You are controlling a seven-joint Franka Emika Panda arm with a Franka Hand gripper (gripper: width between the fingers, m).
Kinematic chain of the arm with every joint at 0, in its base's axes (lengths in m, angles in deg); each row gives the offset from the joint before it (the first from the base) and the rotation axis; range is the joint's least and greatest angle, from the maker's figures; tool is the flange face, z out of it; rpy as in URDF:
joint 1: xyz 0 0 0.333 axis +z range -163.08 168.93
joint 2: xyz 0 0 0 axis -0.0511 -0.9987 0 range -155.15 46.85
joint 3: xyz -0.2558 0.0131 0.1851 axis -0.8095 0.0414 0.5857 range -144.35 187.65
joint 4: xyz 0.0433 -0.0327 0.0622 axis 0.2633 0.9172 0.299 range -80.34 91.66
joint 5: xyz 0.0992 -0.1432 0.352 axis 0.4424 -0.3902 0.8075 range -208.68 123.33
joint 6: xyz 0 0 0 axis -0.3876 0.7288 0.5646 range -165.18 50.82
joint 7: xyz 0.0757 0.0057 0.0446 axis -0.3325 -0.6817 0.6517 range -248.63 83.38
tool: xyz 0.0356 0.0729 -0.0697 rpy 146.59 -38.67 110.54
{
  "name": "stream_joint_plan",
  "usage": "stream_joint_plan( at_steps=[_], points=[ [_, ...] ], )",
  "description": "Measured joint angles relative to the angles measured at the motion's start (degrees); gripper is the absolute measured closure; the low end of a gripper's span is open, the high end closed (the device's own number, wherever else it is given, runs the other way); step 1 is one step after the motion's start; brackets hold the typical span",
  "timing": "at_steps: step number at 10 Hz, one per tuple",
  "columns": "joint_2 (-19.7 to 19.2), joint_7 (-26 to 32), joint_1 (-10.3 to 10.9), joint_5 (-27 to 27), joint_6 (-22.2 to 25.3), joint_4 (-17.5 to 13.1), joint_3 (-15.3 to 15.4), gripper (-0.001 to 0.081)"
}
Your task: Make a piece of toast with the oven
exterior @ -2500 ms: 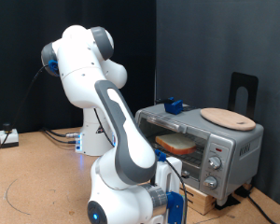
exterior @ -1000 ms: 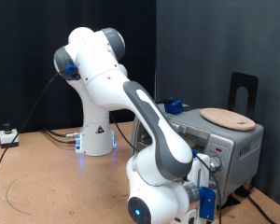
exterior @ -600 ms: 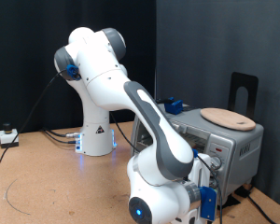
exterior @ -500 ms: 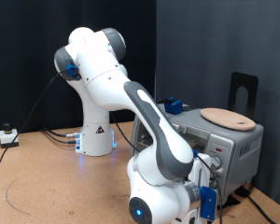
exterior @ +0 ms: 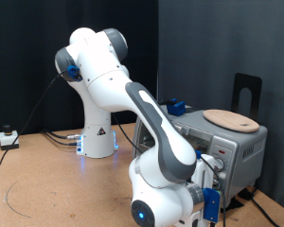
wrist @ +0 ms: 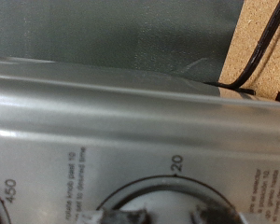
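The oven (exterior: pixel 235 144) stands at the exterior view's right, its front mostly hidden behind my arm. The piece of toast is hidden from view. My gripper (exterior: pixel 210 200) sits low against the oven's knob side. In the wrist view the oven's grey control panel (wrist: pixel 131 112) fills the lower part of the frame, printed with "450" and "20". A silver knob (wrist: pixel 168 201) shows at the edge between my blurred fingertips (wrist: pixel 121 217), with the gripper (wrist: pixel 168 217) closed around it.
A round light-wood board (exterior: pixel 230 119) lies on top of the oven, with a blue object (exterior: pixel 176 106) to its left and a black stand (exterior: pixel 247 95) further back. Black cables (wrist: pixel 261 56) run over the wooden tabletop (wrist: pixel 271 23) beside the oven.
Since 2.5 s ago my arm swung right to the oven's knob panel, covering the toast seen inside the oven. Over the last second nothing has visibly moved.
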Motion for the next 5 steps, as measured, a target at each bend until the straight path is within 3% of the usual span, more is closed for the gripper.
stream_joint_plan(
  at_steps=[2,5],
  points=[
    [0.03,0.95,0.00,-0.07,-0.03,-0.01,0.02,0.0707],
    [1.39,10.03,-0.11,-0.18,-1.98,1.37,0.21,0.0707]
  ],
)
